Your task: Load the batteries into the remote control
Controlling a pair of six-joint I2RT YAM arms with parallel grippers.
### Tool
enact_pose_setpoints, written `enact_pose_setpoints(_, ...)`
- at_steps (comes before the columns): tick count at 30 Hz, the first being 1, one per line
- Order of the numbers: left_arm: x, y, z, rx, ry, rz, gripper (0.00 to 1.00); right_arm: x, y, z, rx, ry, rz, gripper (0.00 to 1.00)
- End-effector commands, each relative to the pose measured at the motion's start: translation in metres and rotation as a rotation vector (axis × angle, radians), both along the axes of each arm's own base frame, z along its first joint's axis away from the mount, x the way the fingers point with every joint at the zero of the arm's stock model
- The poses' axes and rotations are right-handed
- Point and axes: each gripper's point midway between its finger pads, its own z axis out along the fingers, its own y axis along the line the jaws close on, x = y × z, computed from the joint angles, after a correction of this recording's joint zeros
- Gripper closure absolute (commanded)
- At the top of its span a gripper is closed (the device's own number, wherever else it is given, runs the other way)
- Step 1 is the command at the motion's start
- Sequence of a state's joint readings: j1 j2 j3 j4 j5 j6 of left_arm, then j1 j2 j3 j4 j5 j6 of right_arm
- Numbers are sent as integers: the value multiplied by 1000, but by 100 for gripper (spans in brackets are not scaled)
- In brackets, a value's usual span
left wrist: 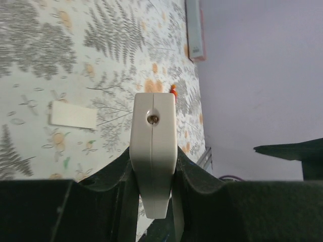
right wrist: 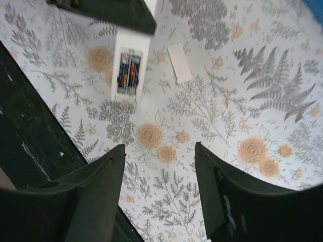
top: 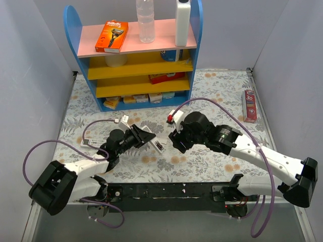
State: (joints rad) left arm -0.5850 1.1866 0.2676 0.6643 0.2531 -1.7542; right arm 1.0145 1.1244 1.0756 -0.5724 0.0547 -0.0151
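The left gripper (left wrist: 153, 171) clamps the remote control (left wrist: 154, 136) open-side-up so both batteries (right wrist: 127, 74) sit secure, while the right gripper (right wrist: 159, 151) hovers spread and empty.

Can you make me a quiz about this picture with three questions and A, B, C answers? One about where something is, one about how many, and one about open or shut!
1. Where is the small white cover plate?
A. flat on the table
B. on the shelf
C. in the right gripper

2. How many batteries sit in the remote control?
A. none
B. two
C. five

3. How is the right gripper?
A. shut on the remote control
B. open and empty
C. shut on a bottle

Answers:
1. A, it lies on the flowery table beside the remote control.
2. B, two lie side by side in the open compartment.
3. B, only table shows between its spread fingers.
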Motion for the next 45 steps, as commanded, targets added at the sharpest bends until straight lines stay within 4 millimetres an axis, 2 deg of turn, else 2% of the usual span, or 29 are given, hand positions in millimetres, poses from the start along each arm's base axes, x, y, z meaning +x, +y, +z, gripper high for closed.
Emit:
enact_pose_setpoints(1, 12, 42, -8, 44, -8, 191, 100, 4, -1, -39, -49, 51, -50, 33)
enact_pose_setpoints(5, 5, 65, -17, 55, 13, 258, 100, 14, 12, -63, -71, 60, -42, 30)
enact_pose_setpoints(7, 3, 72, -12, 44, -1, 279, 100, 23, 21, -77, -85, 61, -41, 29)
enact_pose_setpoints(9, -1, 76, -16, 62, 19, 287, 100, 31, 27, -94, -118, 85, -50, 27)
enact_pose_setpoints(10, -2, 78, -9, 51, 0, 293, 100, 36, 30, -98, -137, 68, -27, 27)
enact_pose_setpoints(12, -6, 82, -12, 69, 13, 300, 100, 44, 36, -111, -181, 75, -27, 27)
enact_pose_setpoints(13, -7, 83, -4, 57, -9, 303, 100, 47, 37, -115, -202, 71, -19, 27)
enact_pose_setpoints(15, -10, 87, -5, 78, 1, 311, 100, 51, 39, -130, -244, 83, -13, 27)
enact_pose_setpoints(16, -11, 90, 2, 68, -16, 321, 100, 56, 42, -130, -251, 71, -9, 27)
enact_pose_setpoints(18, -14, 93, 3, 82, -13, 331, 100, 61, 43, -141, -287, 81, -7, 27)
enact_pose_setpoints(19, -15, 96, 9, 71, -27, 339, 100, 65, 49, -138, -282, 72, -2, 28)
enact_pose_setpoints(21, -19, 98, 8, 81, -14, 339, 100, 68, 51, -149, -307, 90, 4, 28)
enact_pose_setpoints(22, -17, 103, 12, 80, -27, 369, 100, 71, 55, -149, -306, 88, 4, 29)
enact_pose_setpoints(23, -19, 105, 9, 92, -13, 373, 100, 72, 54, -157, -335, 103, 2, 30)
enact_pose_setpoints(27, -21, 108, 21, 87, -41, 380, 100, 80, 54, -167, -360, 119, 3, 34)
enact_pose_setpoints(33, -22, 108, 25, 100, -50, 372, 100, 81, 57, -178, -367, 194, 36, 39)
enact_pose_setpoints(36, -22, 107, 27, 109, -57, 363, 100, 75, 60, -182, -375, 229, 77, 41)
enact_pose_setpoints(45, -17, 95, 26, 112, -61, 314, 100, 64, 42, -202, -476, 281, 110, 60)
